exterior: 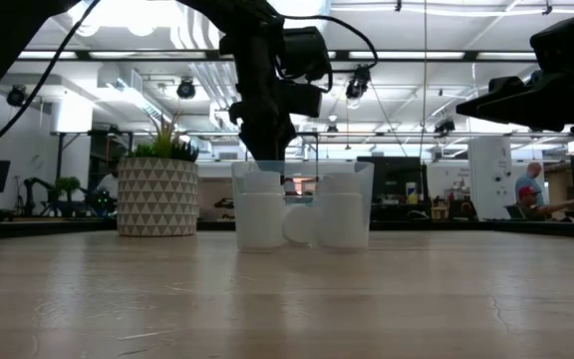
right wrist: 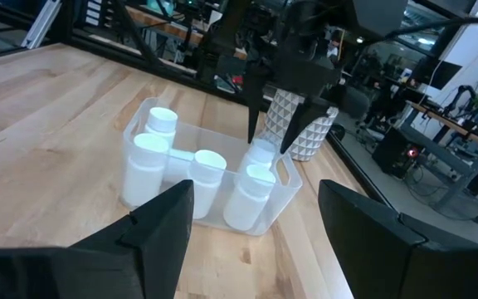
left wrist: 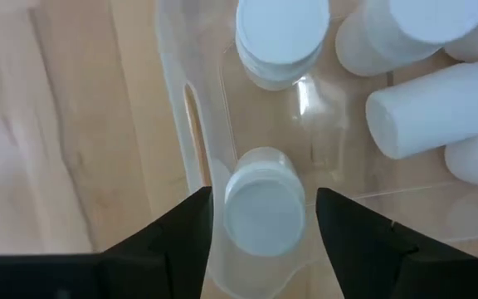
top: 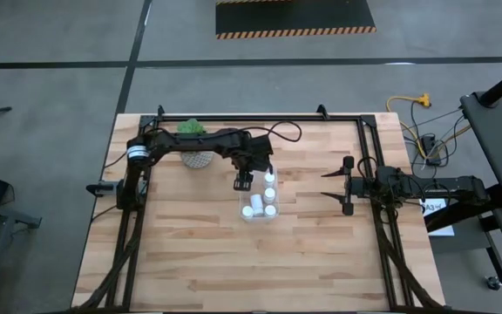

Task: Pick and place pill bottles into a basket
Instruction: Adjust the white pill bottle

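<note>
The clear basket point(top: 258, 199) stands at the table's middle and holds several white pill bottles point(top: 269, 194), some upright and some lying down. My left gripper point(top: 244, 181) hangs over the basket's far left corner, pointing down and open. Its fingers point(left wrist: 191, 228) stand on either side of an upright bottle's cap point(left wrist: 262, 208) with a small gap on each side. That bottle stands on the basket floor point(right wrist: 260, 156). My right gripper point(top: 334, 186) is open and empty, right of the basket, pointing at it.
A white patterned pot with a green plant point(top: 197, 144) stands just far-left of the basket, under the left arm. A black frame point(top: 260, 117) runs along the table's far, left and right sides. Bare wood lies on the near half of the table point(top: 251, 270).
</note>
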Available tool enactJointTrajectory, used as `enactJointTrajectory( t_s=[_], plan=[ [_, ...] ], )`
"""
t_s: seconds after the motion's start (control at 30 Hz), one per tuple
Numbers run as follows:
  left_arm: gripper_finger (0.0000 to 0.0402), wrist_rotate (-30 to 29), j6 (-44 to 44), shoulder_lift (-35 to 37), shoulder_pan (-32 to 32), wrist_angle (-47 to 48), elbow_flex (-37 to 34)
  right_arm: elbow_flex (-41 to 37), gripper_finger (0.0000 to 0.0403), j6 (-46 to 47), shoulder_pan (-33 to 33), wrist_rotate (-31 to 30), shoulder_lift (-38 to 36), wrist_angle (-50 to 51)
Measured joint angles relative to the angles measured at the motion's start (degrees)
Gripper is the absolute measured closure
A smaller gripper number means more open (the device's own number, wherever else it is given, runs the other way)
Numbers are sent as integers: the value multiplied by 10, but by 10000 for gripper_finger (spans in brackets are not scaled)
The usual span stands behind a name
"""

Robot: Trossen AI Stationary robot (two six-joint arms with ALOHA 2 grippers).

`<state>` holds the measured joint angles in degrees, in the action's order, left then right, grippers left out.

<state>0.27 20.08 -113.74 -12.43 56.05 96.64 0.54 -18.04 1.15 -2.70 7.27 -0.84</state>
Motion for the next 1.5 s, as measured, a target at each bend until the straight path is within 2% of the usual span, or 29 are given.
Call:
enactJointTrajectory(
  t_s=[0.2, 0.6, 0.97, 1.2, 1.5],
  plan=[
    [206, -2, 32, 24, 2, 0, 3, 0, 154, 0, 0, 0, 0, 0],
    [205, -1, 214, 53, 27, 6, 4, 0, 154, 0, 0, 0, 0, 0],
    [205, 2, 364, 52, 82, -2, 15, 0, 154, 0, 0, 0, 0, 0],
    [205, 42, 373, 51, 102, -16, 14, 0, 154, 0, 0, 0, 0, 0],
    [205, 46, 377, 51, 104, -15, -4, 0, 154, 0, 0, 0, 0, 0]
  ],
)
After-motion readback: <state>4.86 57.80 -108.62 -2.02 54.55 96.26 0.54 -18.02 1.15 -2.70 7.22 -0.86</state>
